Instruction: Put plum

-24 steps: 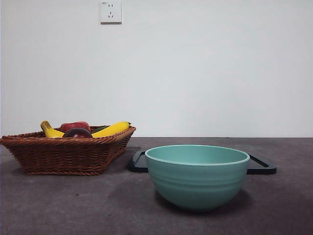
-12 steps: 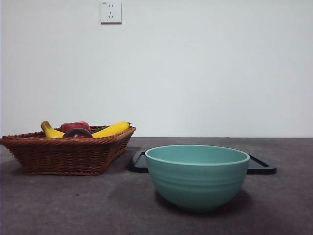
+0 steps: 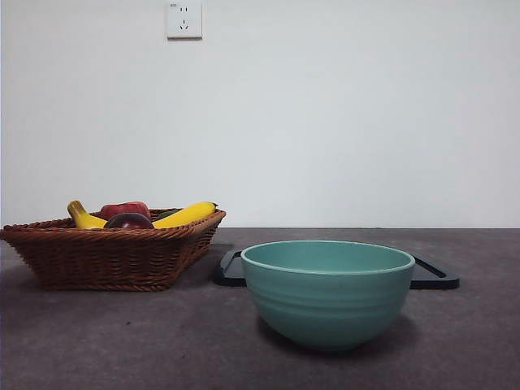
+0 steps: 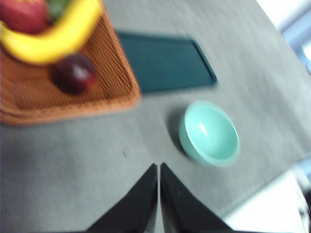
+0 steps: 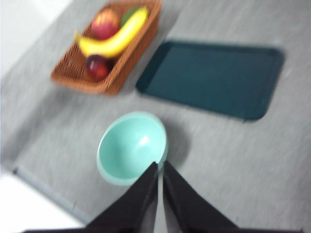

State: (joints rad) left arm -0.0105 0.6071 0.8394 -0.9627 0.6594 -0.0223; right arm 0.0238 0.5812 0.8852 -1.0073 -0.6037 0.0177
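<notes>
Not yet started: plum (image 4: pixel 74 73) resting in basket (image 4: pixel 116 58) (beside banana (image 4: pixel 53 36)), left gripper (image 4: pixel 159 167) and right gripper (image 5: pixel 159 165) seemingly closed, empty, high above; next, reach down

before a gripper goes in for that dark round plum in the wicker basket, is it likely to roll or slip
Probably both. The glossy dark maroon plum looks smooth and round, so two narrow jaws may slip unless they close across its middle. It lies loose on the brown wicker basket floor beside the yellow banana, so a nudge would likely roll it. It looks firm, not fragile.
</notes>
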